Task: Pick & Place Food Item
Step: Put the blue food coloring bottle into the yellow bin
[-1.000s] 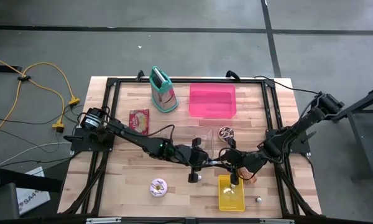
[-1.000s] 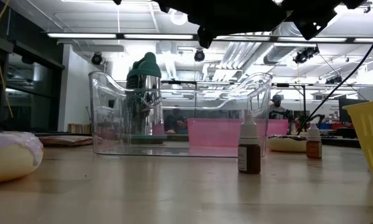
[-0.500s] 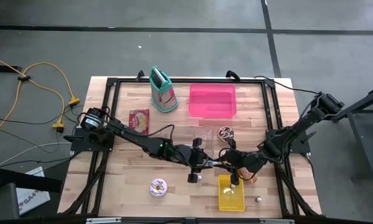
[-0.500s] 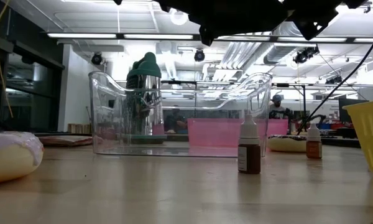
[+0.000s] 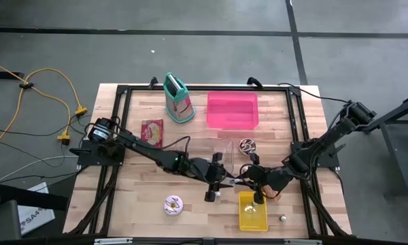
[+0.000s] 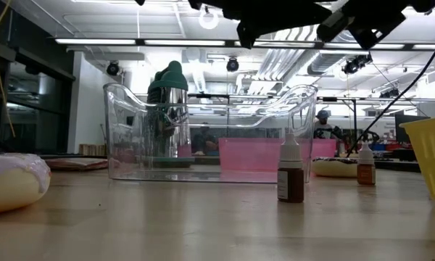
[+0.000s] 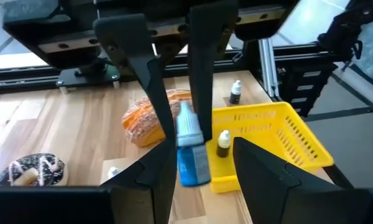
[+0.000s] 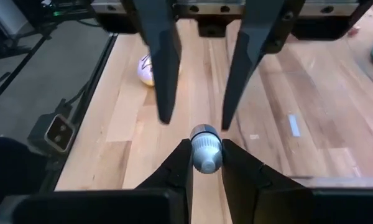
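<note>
A small blue bottle (image 7: 191, 163) with a white cap hangs above the table's middle, just off the yellow basket (image 5: 253, 211). My right gripper (image 8: 205, 149) comes in from the table's right and is shut on it; the high view shows this gripper (image 5: 248, 178) tip to tip with the left one. My left gripper (image 7: 205, 149) reaches in from the left (image 5: 224, 181). It is open, with one finger on each side of the bottle's blue body. Whether a finger still touches the bottle I cannot tell. My right gripper pinches the bottle's upper part, by the ribbed cap (image 8: 205, 152), between its two fingers (image 7: 202, 106). The fingers slant down from the table's right side. The bottle lies tilted in the hold, its blue body (image 7: 193, 171) toward my left gripper, clear of the table.
A clear tub (image 6: 210, 134) and a pink bin (image 5: 232, 111) stand toward the far side, with a green-topped grater (image 5: 178, 99) and a snack packet (image 5: 151, 132). One doughnut (image 5: 247, 145) lies centre-right, another (image 5: 173, 205) near-left. An orange pastry (image 7: 150, 118) and small dropper bottles (image 6: 291, 177) lie close to the basket.
My left gripper has opened and tipped slightly. Both arms have stayed in place, and the bottle remains in my right gripper.
</note>
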Tool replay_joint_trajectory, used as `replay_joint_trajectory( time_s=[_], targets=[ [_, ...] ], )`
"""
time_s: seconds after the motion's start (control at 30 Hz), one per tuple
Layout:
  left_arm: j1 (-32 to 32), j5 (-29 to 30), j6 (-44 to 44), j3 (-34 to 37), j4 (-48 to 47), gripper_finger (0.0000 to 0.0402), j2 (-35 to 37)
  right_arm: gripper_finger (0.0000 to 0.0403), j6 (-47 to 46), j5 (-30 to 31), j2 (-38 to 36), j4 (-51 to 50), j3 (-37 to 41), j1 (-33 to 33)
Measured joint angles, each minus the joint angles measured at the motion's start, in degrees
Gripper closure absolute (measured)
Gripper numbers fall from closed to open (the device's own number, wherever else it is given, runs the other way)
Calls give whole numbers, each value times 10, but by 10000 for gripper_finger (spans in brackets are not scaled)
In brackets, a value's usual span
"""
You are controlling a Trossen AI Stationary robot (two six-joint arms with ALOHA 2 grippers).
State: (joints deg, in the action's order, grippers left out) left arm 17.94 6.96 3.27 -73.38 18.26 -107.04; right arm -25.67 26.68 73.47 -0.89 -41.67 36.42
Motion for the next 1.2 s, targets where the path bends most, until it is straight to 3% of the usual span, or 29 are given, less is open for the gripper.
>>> replay_joint_trajectory(
  time_s=[0.67, 1.0, 1.2],
  targets=[
    [19, 3, 6, 0, -2, 249, 0, 350, -172, -24, 0, -30, 0, 134],
    [21, 3, 11, 0, -2, 249, 0, 350, -160, -61, 0, -47, -16, 145],
    [21, 4, 12, 0, -2, 249, 0, 350, -146, -61, 5, -147, -87, 144]
  ],
)
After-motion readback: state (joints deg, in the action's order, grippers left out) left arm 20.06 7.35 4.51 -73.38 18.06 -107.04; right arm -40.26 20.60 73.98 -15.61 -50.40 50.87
